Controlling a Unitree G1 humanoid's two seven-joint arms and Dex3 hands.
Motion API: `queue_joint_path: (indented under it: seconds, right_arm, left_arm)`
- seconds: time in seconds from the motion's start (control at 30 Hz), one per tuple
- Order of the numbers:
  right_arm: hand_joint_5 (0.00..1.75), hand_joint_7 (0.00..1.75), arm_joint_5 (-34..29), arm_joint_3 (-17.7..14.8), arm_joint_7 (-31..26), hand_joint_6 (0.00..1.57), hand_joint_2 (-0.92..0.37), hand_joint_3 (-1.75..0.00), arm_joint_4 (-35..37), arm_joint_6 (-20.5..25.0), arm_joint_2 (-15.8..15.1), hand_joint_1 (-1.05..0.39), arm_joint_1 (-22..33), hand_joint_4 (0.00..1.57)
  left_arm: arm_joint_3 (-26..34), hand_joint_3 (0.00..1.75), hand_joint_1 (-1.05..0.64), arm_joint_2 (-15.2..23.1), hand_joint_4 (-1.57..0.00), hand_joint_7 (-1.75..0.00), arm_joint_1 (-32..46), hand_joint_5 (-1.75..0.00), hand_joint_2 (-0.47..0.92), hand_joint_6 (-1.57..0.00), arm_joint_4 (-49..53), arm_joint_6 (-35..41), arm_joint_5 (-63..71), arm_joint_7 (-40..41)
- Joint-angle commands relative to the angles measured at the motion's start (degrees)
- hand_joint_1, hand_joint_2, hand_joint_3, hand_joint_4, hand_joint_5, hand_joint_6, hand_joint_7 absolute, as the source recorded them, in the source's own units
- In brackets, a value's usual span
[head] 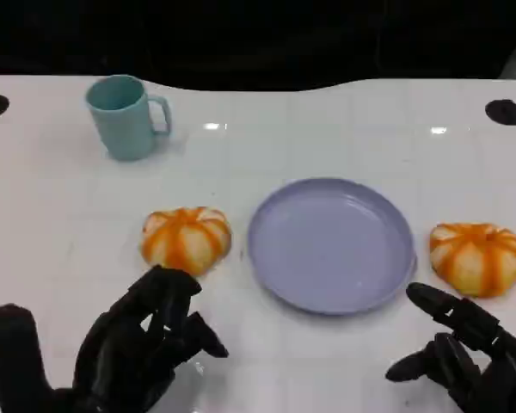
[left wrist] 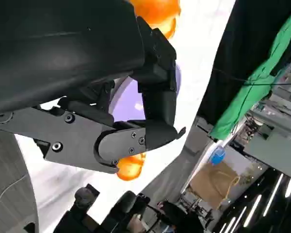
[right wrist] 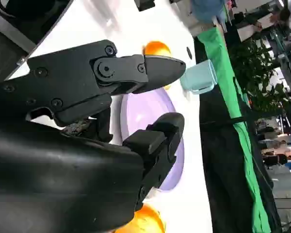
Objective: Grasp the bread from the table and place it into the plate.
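My left hand point(head: 142, 344) hovers low at the near edge of the white table point(head: 52, 215), fingers nearly closed and holding nothing, fingertips just short of the left bread point(head: 186, 239). My right hand point(head: 464, 357) sits at the near right, fingers apart and empty, close beneath the right bread point(head: 477, 256). I count two orange-striped breads, one on each side of the single lavender plate point(head: 331, 243), neither on it. One teal mug point(head: 125, 116) stands far left.
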Motion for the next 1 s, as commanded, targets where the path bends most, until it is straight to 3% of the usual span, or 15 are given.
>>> queue_joint_path:
  seconds: [0.03,0.67,0.73,0.8,0.87,0.9,1.0]
  right_arm:
    - [1.13,0.37,0.57,-0.38,0.07,0.93,-0.92,-0.34,-0.60,0.18,-0.74,-0.75,0.26,0.71]
    - [1.12,0.37,0.17,-0.09,0.10,0.92,-0.92,-0.35,-1.07,-0.20,-0.71,-0.74,0.66,0.70]
    - [1.12,0.37,0.23,0.02,-0.04,0.92,-0.92,-0.35,-1.36,0.25,-0.66,-0.74,0.72,0.70]
    - [1.12,0.37,0.35,0.10,0.00,0.91,-0.92,-0.35,-1.48,0.41,-0.60,-0.75,0.71,0.70]
    - [1.12,0.37,0.71,0.09,0.22,0.91,-0.92,-0.35,-1.33,0.54,-0.53,-0.74,0.53,0.70]
    - [1.12,0.37,0.83,0.08,0.25,0.91,-0.92,-0.35,-1.30,0.61,-0.48,-0.74,0.47,0.70]
    - [1.12,0.37,0.65,0.10,0.19,0.92,-0.92,-0.34,-0.92,0.22,-0.36,-0.74,0.13,0.70]
  left_arm:
    - [0.32,0.52,-0.49,0.76,-0.72,-1.75,0.43,-1.75,0.92,-0.50,-0.41,-0.21,-0.03,0.06]
    - [0.45,0.53,-0.50,1.70,-0.71,-1.75,-0.26,-1.75,0.92,-0.49,0.35,-1.50,0.00,-1.75]
    - [0.32,0.49,-0.53,2.43,-0.66,-1.64,-0.99,-1.75,0.92,-0.45,1.44,-3.34,0.51,-3.59]
    - [-0.30,0.41,-0.56,3.17,-0.60,-1.42,-1.52,-1.73,0.92,-0.48,2.19,-5.94,2.35,-4.53]
    - [-1.63,0.38,-0.55,4.49,-0.53,-1.20,-2.45,-1.61,0.92,-0.46,3.54,-11.46,6.15,-6.34]
    - [-2.06,0.33,-0.53,4.83,-0.51,-1.00,-2.80,-1.47,0.92,-0.48,4.00,-13.33,7.47,-6.76]
    - [-4.11,0.25,-0.52,7.57,-0.40,-0.69,-4.40,-1.27,0.92,-0.45,3.25,-16.36,13.58,-5.96]
